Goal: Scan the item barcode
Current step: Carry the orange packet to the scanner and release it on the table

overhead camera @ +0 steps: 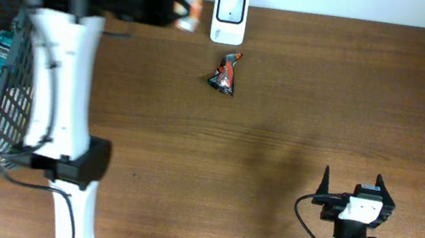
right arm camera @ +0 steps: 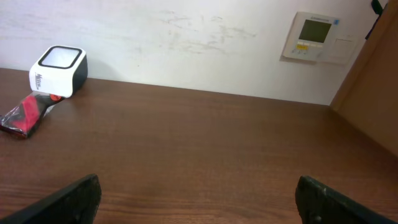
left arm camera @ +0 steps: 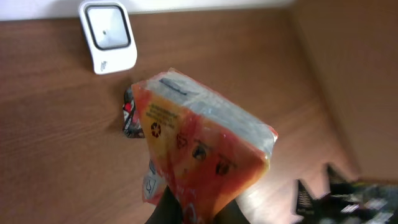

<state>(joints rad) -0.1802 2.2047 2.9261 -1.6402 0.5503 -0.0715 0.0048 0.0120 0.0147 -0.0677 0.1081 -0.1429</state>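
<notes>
Left wrist view shows your left gripper point(left arm camera: 194, 211) clamped tight on the lower edge of the orange packet point(left arm camera: 199, 149). The packet is held clear of the table near the white scanner point(left arm camera: 108, 36), probably so that a printed face can be turned toward its window. You can make out only small dark symbols on the packet, a recycling mark among them, and no brand or barcode is legible. Your right gripper point(overhead camera: 353, 182) rests wide open and empty, well apart, and a red-and-black sachet point(overhead camera: 226, 73) lies just beside the scanner.
</notes>
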